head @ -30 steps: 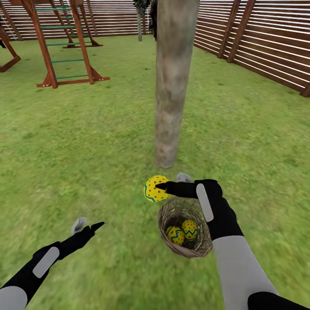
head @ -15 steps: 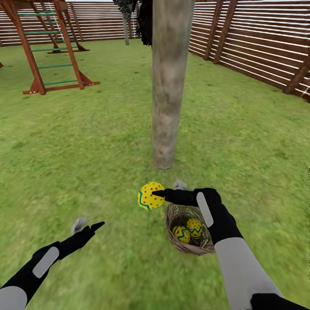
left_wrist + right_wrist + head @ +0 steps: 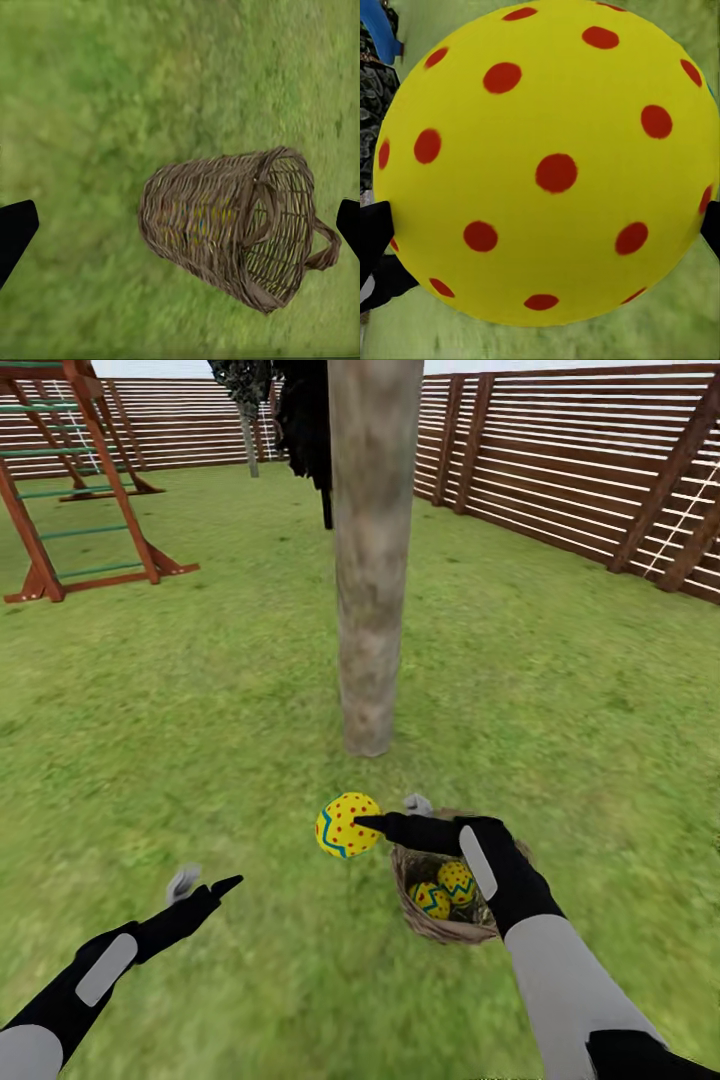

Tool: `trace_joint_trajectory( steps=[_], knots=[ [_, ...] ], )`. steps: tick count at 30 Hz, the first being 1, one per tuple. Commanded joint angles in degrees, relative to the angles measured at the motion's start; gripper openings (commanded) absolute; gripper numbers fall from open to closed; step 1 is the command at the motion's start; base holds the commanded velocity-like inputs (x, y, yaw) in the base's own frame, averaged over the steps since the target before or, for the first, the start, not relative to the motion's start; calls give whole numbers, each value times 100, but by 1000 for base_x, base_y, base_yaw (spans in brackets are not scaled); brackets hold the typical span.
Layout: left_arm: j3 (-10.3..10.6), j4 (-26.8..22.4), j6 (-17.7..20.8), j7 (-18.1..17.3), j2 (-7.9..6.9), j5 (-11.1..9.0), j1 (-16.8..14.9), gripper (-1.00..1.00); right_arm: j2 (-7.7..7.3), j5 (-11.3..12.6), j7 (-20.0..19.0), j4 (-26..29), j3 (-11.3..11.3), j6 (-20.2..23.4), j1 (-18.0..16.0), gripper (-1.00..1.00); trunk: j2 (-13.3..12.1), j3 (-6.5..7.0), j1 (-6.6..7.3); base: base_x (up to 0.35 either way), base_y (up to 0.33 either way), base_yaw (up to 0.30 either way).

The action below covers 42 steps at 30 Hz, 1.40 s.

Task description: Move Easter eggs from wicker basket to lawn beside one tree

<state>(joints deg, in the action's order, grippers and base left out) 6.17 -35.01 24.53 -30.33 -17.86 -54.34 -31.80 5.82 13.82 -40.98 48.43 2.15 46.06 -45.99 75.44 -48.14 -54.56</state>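
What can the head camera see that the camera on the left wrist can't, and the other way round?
Head view alone: the tree, the right gripper shut on an Easter egg, two more eggs lying in the wicker basket, the fence and a climbing frame. Left wrist view alone: the basket's woven outer wall and loop handle seen close. Both share the basket and the lawn.

yellow red-dotted easter egg (image 3: pixel 547 161) held between black claw fingertips (image 3: pixel 375 236), grass behind.

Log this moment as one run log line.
right gripper: holding Easter egg beside basket | two eggs in basket | left gripper: open, idle | tree ahead
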Motion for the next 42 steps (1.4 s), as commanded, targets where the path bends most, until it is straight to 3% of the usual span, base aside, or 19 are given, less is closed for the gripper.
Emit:
trace_joint_trajectory(
  steps=[1,13,17,23,37,42],
  knots=[
    [26,-1,25,1,-7,-59,-2,100,7,-2,-17,-122,24,-111,-5,-100,3,3,0,0,300,-210],
    [27,11,15,-30,-7,-51,-2,100,16,-14,2,-371,22,-255,-3,-100,3,10,0,15,299,-25],
    [32,19,-23,-27,-7,-44,-2,100,16,-16,2,-505,22,-292,-5,-100,3,10,0,202,262,0],
    [33,12,-36,-26,-7,-41,-2,100,14,-11,-15,-691,22,-737,3,-100,3,10,0,241,240,0],
    [33,-2,-36,-32,-16,-41,-2,100,-1,-11,-15,-704,22,-774,20,-100,3,72,0,185,260,-136],
    [33,27,-36,-346,-25,-33,-2,100,-2,-30,29,-739,22,-779,20,-100,3,74,0,15,292,-13]
  ],
)
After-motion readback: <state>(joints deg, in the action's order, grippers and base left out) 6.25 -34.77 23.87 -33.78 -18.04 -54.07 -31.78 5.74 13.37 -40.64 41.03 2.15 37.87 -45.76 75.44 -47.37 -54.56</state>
